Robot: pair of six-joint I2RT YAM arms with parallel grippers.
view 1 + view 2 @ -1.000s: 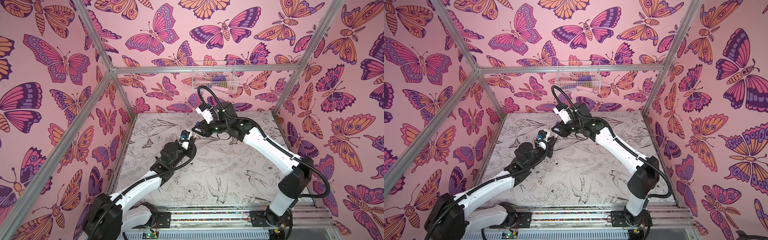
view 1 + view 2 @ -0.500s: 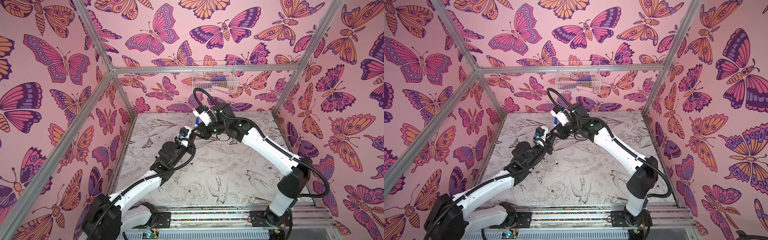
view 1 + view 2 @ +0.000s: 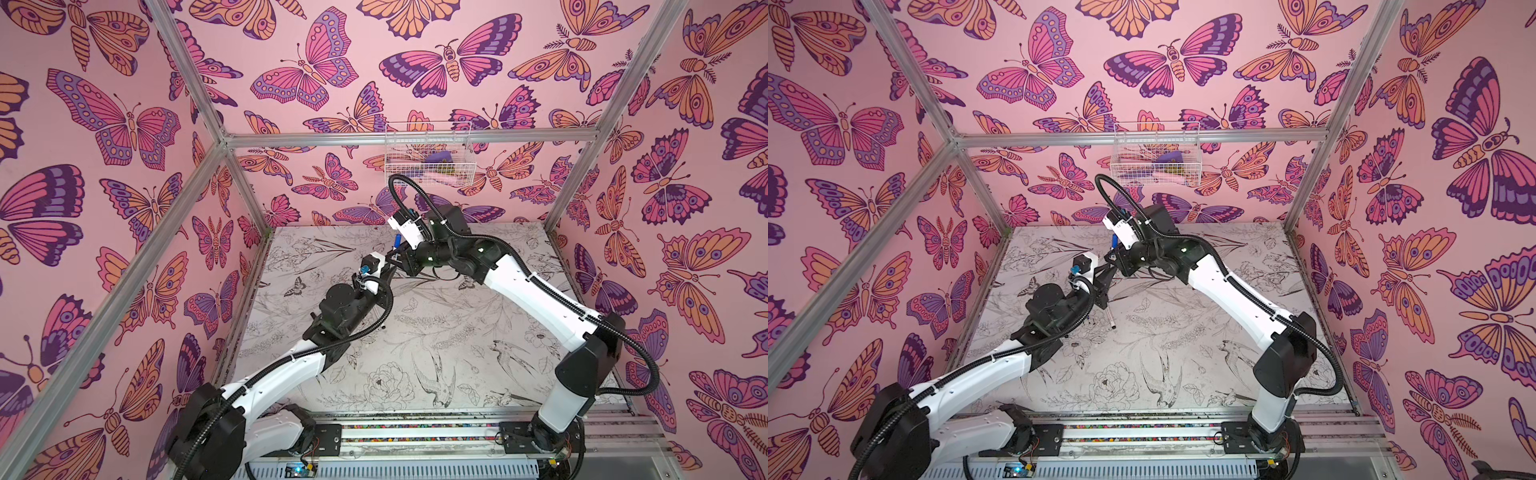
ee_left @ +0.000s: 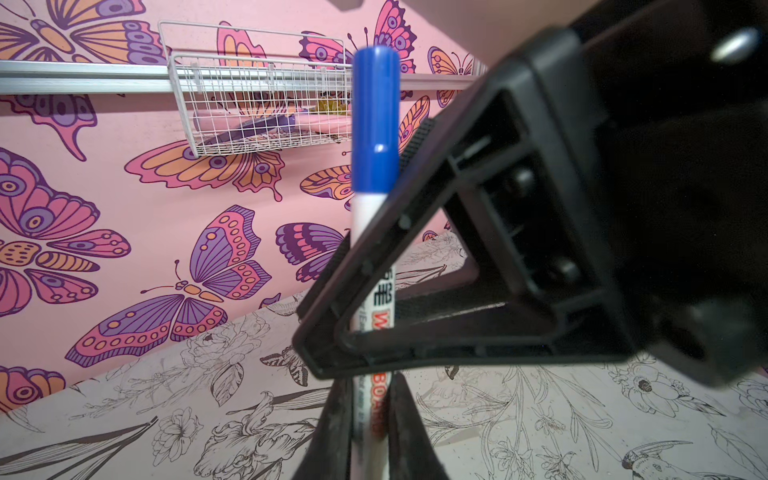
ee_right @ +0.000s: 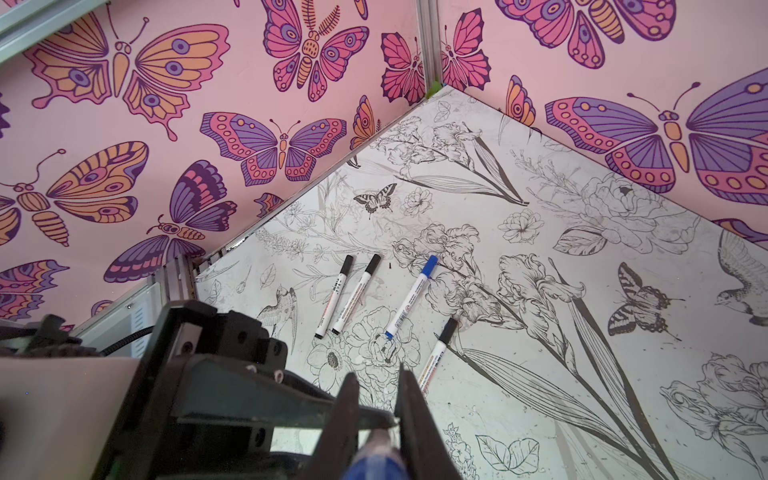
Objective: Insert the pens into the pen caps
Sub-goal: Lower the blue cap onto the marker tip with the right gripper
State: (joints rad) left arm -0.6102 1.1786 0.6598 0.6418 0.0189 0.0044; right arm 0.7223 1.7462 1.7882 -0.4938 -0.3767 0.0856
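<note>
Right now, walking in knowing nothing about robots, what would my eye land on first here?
First, the pink butterfly walls all around the flower-printed table. Then, above its far middle, the left pincer grips a white pen while the right pincer has its fingers around the barrel below its blue cap. Four more capped pens lie on the table below.

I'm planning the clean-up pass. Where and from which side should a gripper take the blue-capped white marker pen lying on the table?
I'd take the blue-capped white marker pen at mid-barrel, from straight above, jaws across its length. It lies flat, and bare table separates it from the black-capped pens on either side.
</note>
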